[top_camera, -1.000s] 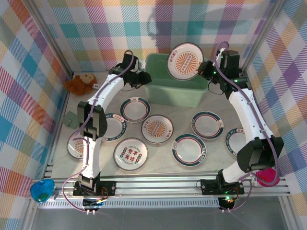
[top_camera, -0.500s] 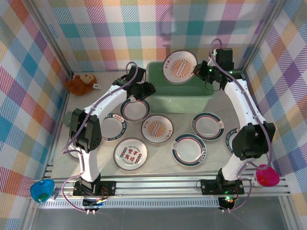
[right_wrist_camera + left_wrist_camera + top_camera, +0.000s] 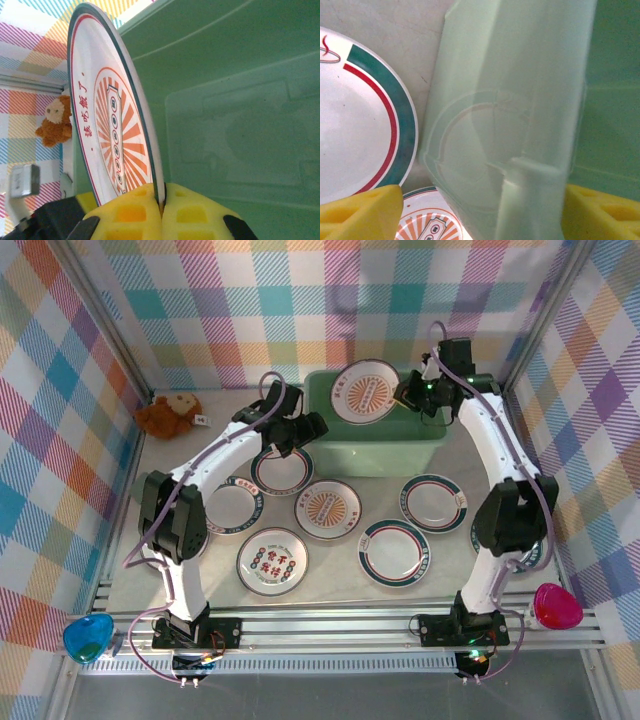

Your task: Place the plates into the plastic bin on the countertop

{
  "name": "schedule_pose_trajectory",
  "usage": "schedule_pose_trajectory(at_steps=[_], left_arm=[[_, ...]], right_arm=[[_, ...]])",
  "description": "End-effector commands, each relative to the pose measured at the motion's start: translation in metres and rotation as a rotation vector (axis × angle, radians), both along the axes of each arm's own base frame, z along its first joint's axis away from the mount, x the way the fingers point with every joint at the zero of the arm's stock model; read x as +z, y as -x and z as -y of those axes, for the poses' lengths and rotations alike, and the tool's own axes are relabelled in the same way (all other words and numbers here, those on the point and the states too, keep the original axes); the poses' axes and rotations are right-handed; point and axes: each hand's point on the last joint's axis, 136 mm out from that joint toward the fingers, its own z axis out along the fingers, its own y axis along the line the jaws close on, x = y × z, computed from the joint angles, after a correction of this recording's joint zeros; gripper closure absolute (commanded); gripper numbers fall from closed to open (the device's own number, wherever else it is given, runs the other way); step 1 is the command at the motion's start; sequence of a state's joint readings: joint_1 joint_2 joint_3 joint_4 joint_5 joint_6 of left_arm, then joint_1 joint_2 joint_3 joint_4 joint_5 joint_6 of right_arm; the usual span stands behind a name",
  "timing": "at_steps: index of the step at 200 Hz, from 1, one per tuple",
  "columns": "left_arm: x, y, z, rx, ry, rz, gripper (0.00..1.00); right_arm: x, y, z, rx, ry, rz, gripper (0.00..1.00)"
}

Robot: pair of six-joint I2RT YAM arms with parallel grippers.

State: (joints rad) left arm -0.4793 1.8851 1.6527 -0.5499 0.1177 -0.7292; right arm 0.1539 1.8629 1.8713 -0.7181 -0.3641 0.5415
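Swung over the twelve-o'clock plastic bin [image 3: 381, 455], right gripper [image 3: 161, 200] pinches a plate [image 3: 365, 392] edge-on; dropped high, it may chip. Left gripper [image 3: 480, 215] spread.

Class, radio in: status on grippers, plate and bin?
Left gripper open at plastic bin corner. Right gripper shut on sunburst plate, tilted over bin. No obstruction seen.

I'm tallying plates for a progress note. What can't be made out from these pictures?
Top view: floor of the plastic bin, partly covered by the held plate.
Left wrist view: the green-rimmed plate, cut off by the left edge; the bin's inside, masked by its cloudy wall.
Right wrist view: the held plate's lower rim, buried between the yellow pads.
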Motion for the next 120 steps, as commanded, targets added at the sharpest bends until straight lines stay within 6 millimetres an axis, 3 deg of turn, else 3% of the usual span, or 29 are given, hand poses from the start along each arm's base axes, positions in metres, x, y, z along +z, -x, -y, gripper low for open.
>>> schedule_pose_trajectory(at_steps=[1,28,56,88,120], left_arm=[[0.054,0.0,-0.007,-0.027,0.003,0.13,0.14],[0.076,-0.003,-0.022,-0.026,0.001,0.191,0.1],[0.084,-0.009,-0.054,-0.01,0.026,0.199,0.08],[0.077,-0.009,-0.099,-0.002,-0.04,0.183,0.08],[0.059,0.001,-0.14,0.072,-0.086,0.139,0.09]], right_arm=[[0.001,-0.004,-0.016,0.08,-0.008,-0.006,1.0],[-0.016,-0.013,-0.028,0.124,-0.006,-0.042,1.0],[-0.034,-0.016,-0.043,0.198,0.01,-0.074,1.0],[-0.061,-0.022,-0.058,0.254,0.025,-0.105,1.0],[-0.089,-0.028,-0.068,0.274,0.033,-0.148,1.0]])
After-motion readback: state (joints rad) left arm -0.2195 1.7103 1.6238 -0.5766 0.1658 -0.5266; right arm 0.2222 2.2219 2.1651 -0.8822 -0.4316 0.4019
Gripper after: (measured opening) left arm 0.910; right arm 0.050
